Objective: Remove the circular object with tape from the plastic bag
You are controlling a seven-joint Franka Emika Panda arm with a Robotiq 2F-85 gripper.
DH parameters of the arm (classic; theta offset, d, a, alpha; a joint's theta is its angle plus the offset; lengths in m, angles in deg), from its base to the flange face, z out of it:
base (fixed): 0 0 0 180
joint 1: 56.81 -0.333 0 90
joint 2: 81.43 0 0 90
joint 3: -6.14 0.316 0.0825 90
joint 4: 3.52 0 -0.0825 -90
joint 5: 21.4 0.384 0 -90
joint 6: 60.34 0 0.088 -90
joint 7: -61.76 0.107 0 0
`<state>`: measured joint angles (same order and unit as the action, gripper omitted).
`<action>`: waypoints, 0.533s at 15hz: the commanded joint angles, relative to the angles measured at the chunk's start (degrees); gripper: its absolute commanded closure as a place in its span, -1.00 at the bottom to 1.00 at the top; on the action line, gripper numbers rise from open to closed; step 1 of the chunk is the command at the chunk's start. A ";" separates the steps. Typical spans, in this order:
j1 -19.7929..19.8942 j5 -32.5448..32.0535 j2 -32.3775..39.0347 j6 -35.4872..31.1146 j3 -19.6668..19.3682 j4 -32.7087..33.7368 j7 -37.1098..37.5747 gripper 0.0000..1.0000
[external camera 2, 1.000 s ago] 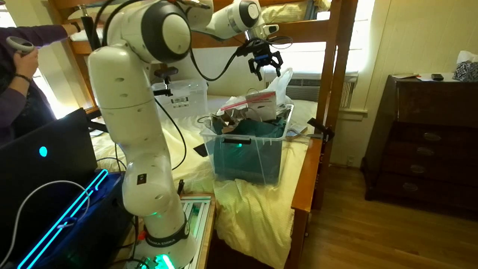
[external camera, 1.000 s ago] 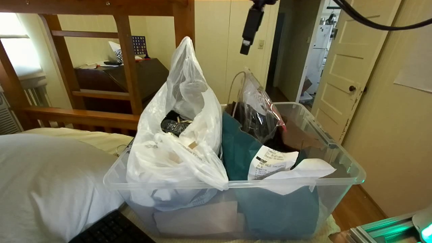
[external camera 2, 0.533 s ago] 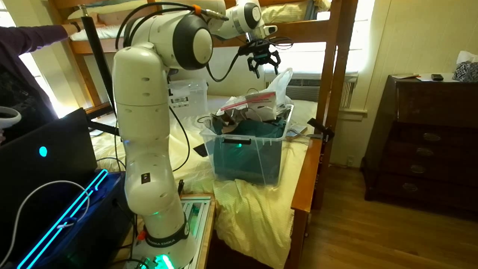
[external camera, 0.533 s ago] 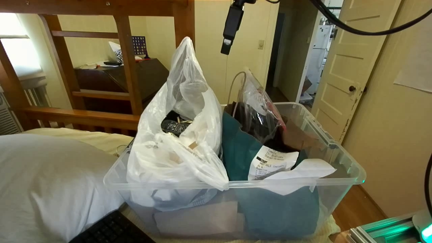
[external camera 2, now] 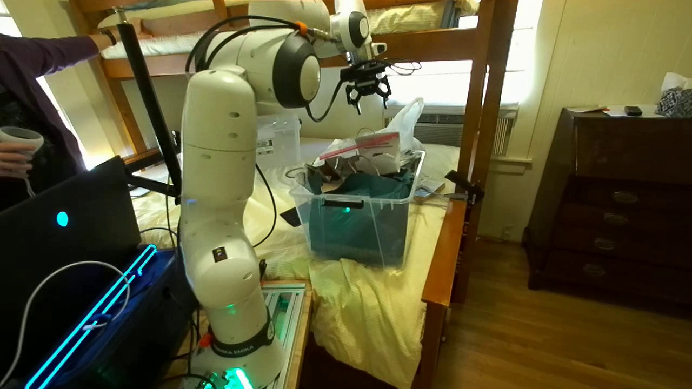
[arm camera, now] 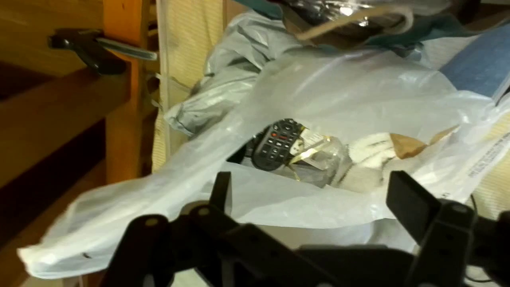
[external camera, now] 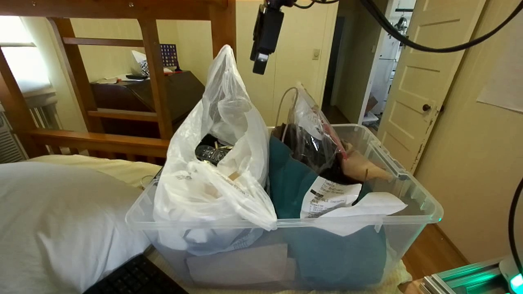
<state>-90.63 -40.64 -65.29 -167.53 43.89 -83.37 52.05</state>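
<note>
Plastic bag (arm camera: 287,199) mostly below fingers (arm camera: 410,205)

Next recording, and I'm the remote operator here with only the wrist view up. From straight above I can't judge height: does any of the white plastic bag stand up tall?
Observer: Yes. In both exterior views, part of the white plastic bag rises to a peak well above the rim of the clear plastic bin.
Operator: Am I touching that peak?
Observer: No. In both exterior views, a gap shows between the gripper and the peak.
Operator: Anyone nearby?
Observer: Yes. In an exterior view, a person holds a pale ring-shaped device.
</note>
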 commanded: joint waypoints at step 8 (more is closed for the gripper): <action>-14.59 -1.22 15.38 -4.29 -13.84 13.32 -7.69 -1.00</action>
<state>-102.36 -41.44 -53.39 -169.76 33.90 -74.31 46.31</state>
